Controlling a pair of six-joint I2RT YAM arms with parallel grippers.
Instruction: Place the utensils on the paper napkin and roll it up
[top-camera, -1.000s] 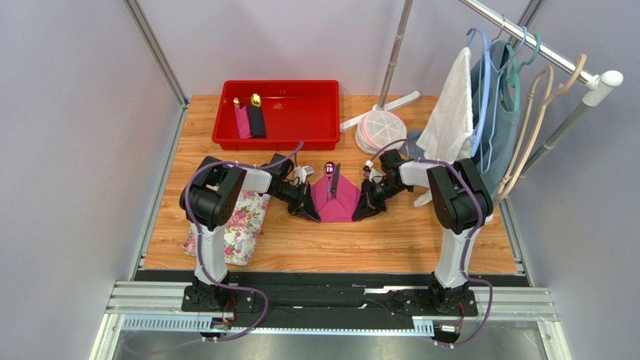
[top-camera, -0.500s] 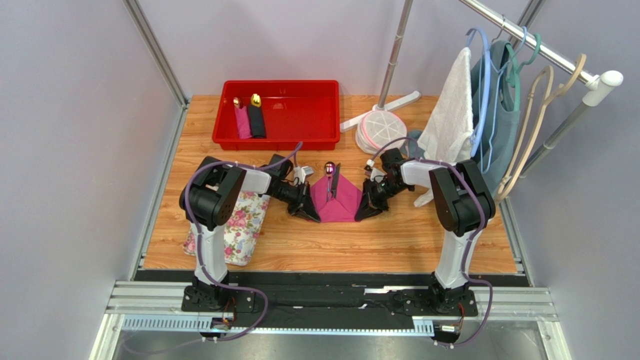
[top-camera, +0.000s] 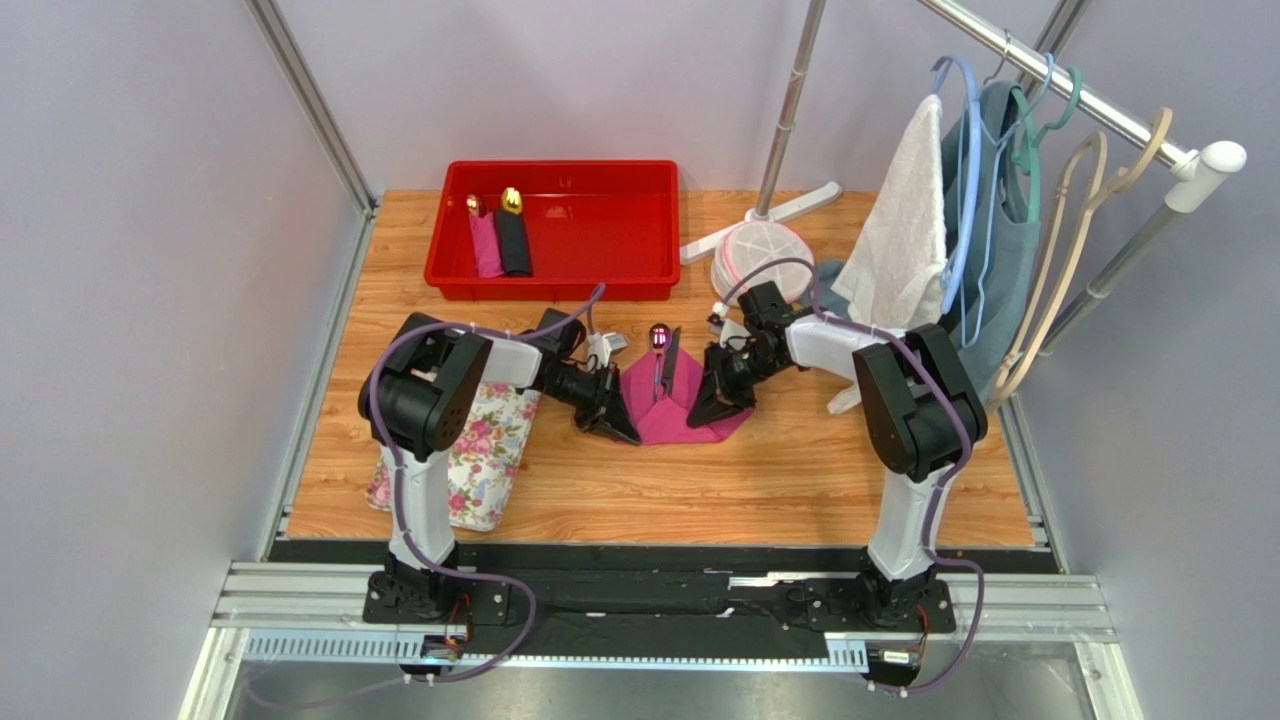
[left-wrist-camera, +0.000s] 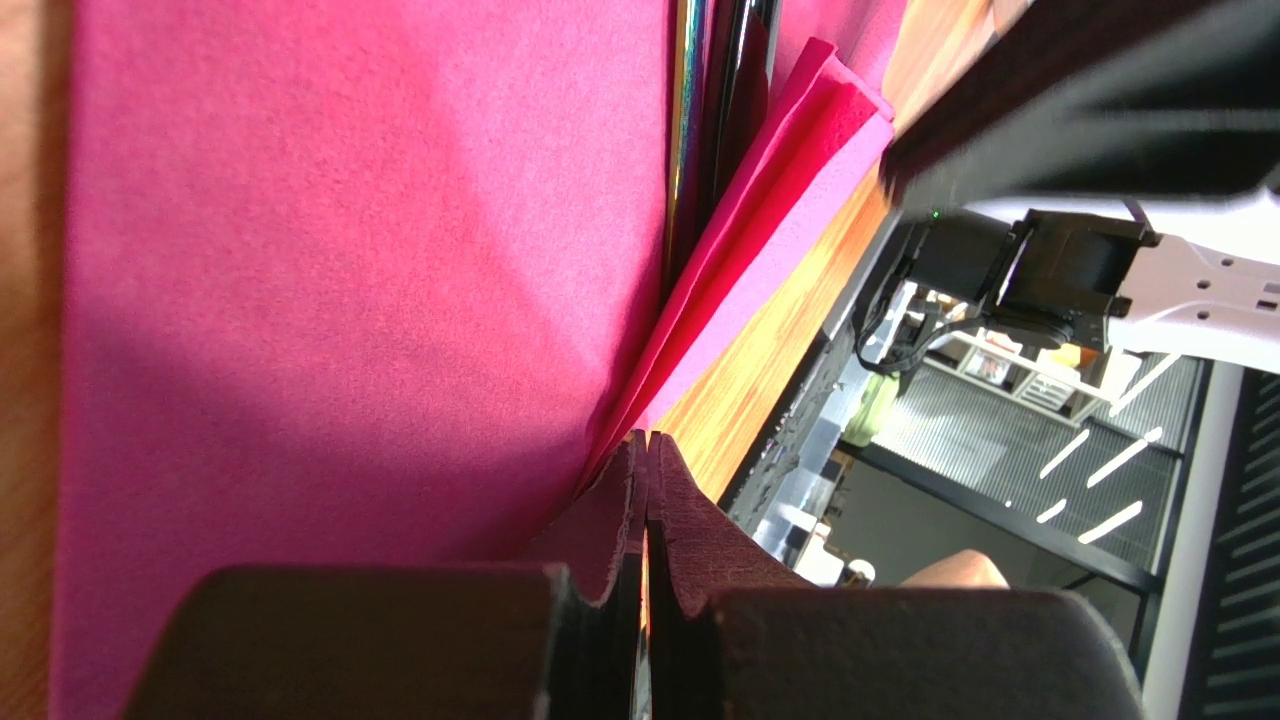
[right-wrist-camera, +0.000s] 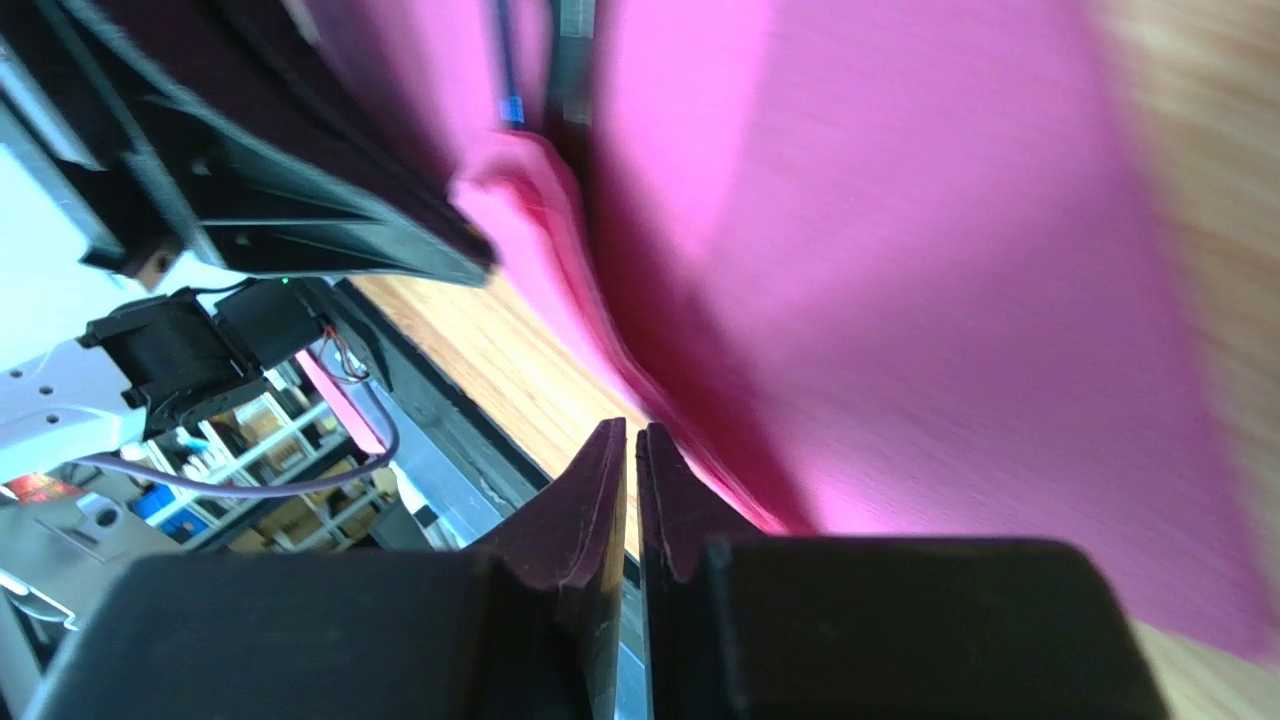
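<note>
1. Napkin (top-camera: 672, 408): pink sheet, mid-table btwn the 2 arms, on the wood table (top-camera: 676, 495). Its right side lies flat on the wood.
2. Utensils (top-camera: 663, 365): black handles lie along the napkin's centre line, running near-to-far. A shiny purple head pokes out past the napkin's far corner.
3. Left claw (top-camera: 613, 408): at the napkin's left edge, jaws pressed fully together. In the left wrist view the pink fold runs straight into the tips, so it's pinching the paper.
4. Right claw (top-camera: 717, 399): at the napkin's right side, over the sheet & just beside the handles. Jaws are drawn to a thin slit w/ the pink sheet beyond the tips, & it's holding nothing.
5. Right flap lies flat & points right, away from the handles. A bit of pink shows on the wood just right of that claw.
6. Left wrist view: handles sit in the crease at the top, w/ folded pink layers touching them on the right.
7. Far left: red bin (top-camera: 556, 168) holding a pink roll (top-camera: 486, 243) & a black roll (top-camera: 514, 240) side by side, gold heads sticking out.
8. Near left: floral cloth (top-camera: 484, 458) flat on the table, partly under the left arm.
9. Far right: clothes rack (top-camera: 1082, 90) w/ a white towel (top-camera: 902, 225) & hangers. Its straight white foot (top-camera: 759, 258) sits on the table, well apart from the napkin.
</note>
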